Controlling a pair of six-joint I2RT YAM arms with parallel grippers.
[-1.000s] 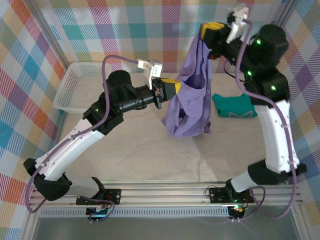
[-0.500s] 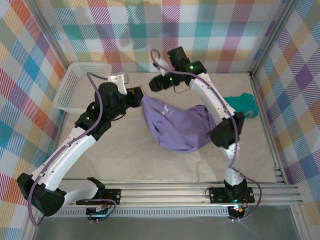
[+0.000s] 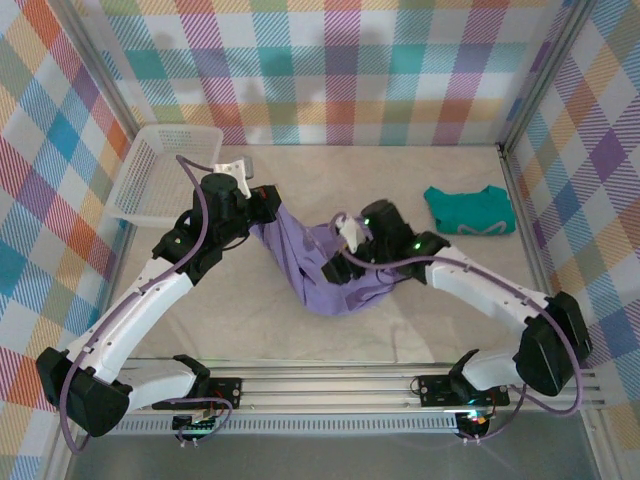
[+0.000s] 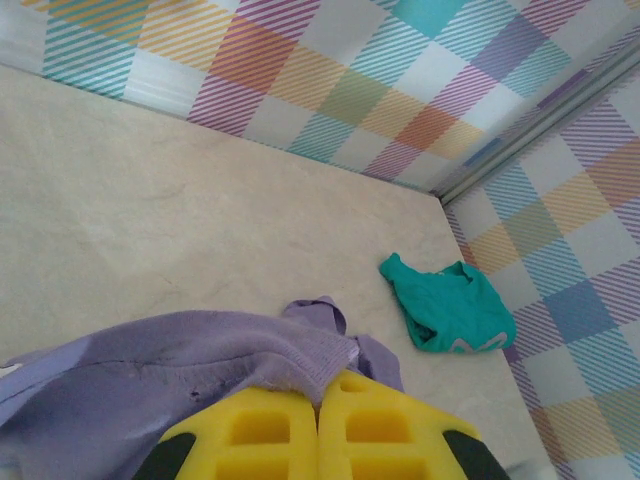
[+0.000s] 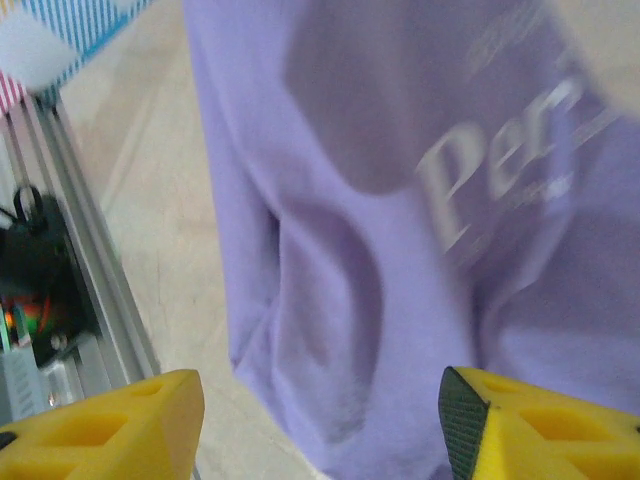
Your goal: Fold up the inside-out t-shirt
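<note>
Top external view: lavender t-shirt (image 3: 305, 268) is bunched mid-table, left of teal garment (image 3: 470, 211). Its edge is clamped by left gripper (image 4: 318, 400), fingers together. Right gripper (image 5: 320, 392) is held over it, fingers apart.

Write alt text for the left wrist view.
The left gripper, its yellow fingers pressed together, pinches a hemmed edge of the lavender t-shirt above the beige table. A small teal garment lies beyond, near the plaid wall.
</note>
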